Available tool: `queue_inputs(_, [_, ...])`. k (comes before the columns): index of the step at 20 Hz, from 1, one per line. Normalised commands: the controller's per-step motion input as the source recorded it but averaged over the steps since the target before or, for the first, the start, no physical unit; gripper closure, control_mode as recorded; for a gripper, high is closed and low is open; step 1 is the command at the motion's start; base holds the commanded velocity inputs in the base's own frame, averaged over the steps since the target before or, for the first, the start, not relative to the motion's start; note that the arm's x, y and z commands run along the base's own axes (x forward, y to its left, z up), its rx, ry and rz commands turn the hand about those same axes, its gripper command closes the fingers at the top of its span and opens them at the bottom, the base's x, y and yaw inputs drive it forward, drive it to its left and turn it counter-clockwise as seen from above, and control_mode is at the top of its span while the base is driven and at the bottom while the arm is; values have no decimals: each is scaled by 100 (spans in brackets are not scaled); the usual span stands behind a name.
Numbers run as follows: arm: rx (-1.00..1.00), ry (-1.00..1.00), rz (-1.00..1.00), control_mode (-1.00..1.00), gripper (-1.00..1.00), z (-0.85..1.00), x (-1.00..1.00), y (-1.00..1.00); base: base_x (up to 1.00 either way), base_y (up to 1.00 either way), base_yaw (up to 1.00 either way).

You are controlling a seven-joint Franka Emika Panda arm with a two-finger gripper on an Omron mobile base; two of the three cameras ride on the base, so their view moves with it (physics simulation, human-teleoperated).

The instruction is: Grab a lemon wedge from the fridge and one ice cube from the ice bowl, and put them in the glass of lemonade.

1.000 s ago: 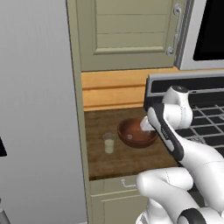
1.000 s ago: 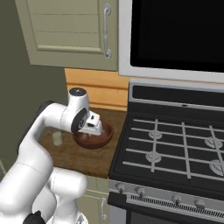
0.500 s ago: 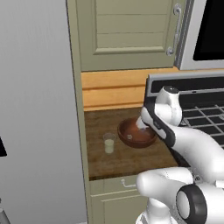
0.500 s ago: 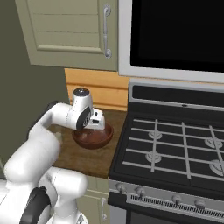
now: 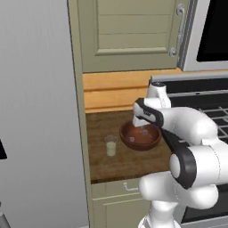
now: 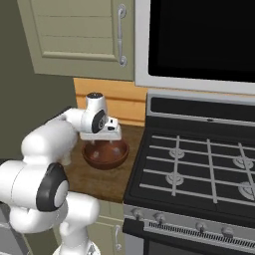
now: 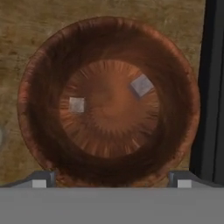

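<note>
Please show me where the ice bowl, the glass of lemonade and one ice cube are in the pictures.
ice bowl [image 7: 39,70]: hand view, its inner wall.
glass of lemonade [image 5: 111,147]: left base view, its side.
ice cube [image 7: 141,85]: hand view, its top face.

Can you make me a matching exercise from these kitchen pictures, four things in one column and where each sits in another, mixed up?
Things:
1. ice bowl
2. glass of lemonade
3. pincer
4. stove

Places:
a. on the wooden counter, between the fridge side and the bowl
b. beside the counter, under the black microwave
c. hanging over the bowl, tips spread wide
d. on the wooden counter, against the stove's edge, holding two ice cubes

Pairs: 1-d, 2-a, 3-c, 4-b
</note>
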Motion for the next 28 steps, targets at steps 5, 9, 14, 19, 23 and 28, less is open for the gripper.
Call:
queue_inputs(5, [0,1,0,-100,-100,-53,7,0,0,0,0])
queue_inputs(9, [0,0,0,-100,-100,-48,0,0,0,0,0])
queue_inputs(14, [0,0,0,-100,-100,-35,0,0,0,0,0])
queue_inputs(19, [0,0,0,-100,-100,-4,18,0,0,0,0])
queue_inputs(23, [0,0,0,-100,-100,0,24,0,0,0,0])
queue_inputs(28, [0,0,0,-100,-100,0,28,0,0,0,0])
